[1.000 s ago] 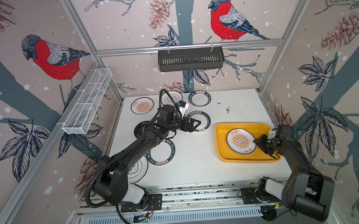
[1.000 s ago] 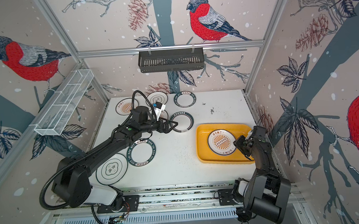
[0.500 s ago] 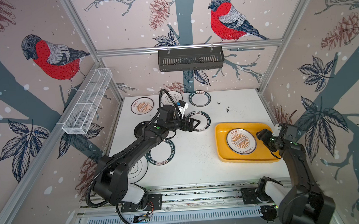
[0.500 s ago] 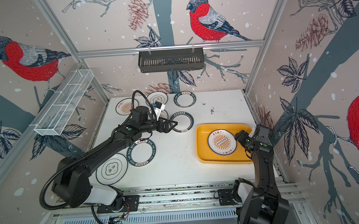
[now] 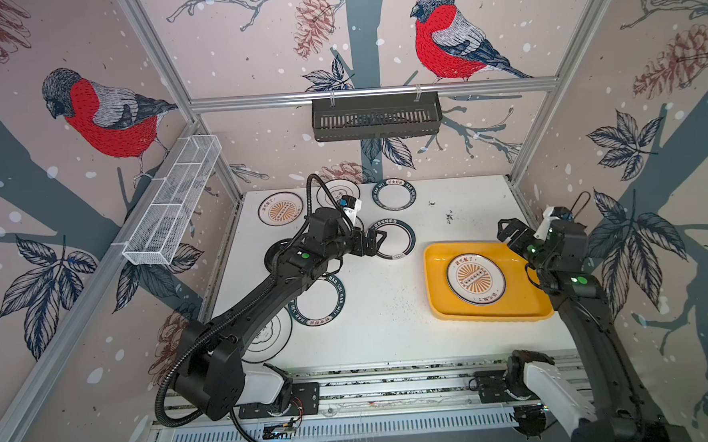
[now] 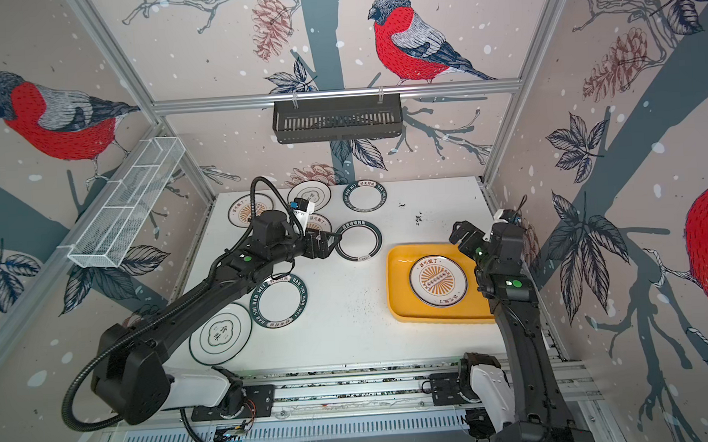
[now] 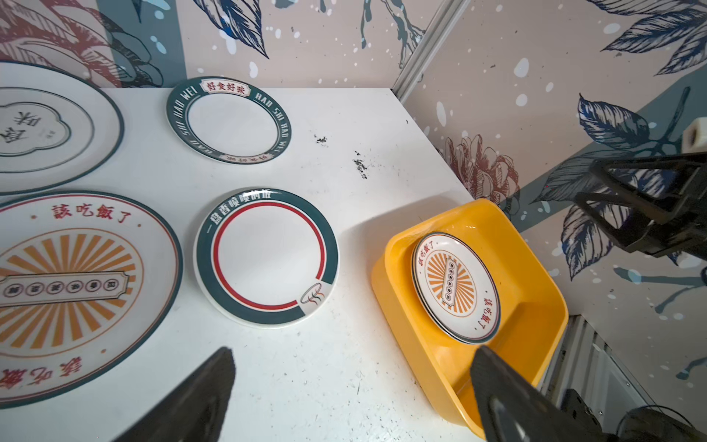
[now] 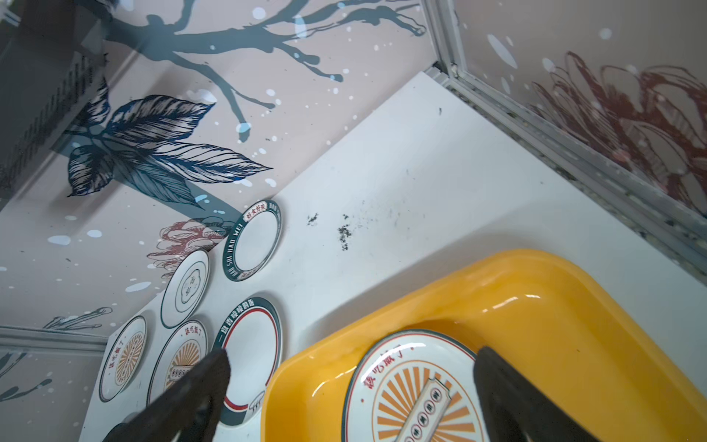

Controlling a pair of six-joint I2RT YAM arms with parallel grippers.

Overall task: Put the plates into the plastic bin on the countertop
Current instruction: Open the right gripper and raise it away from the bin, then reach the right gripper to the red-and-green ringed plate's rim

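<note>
Plate point(image 5: 475, 279) lies inside plastic bin point(image 5: 518, 300), clear of its rim.

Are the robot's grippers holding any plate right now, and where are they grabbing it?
Nothing is held. The left gripper is open near a green-rimmed plate; the right gripper is open by the yellow bin, where a sunburst plate lies.

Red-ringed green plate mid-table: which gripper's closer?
Left. The left gripper sits open at the left edge of the plate; the right gripper hangs open over the far right corner of the yellow bin.
</note>
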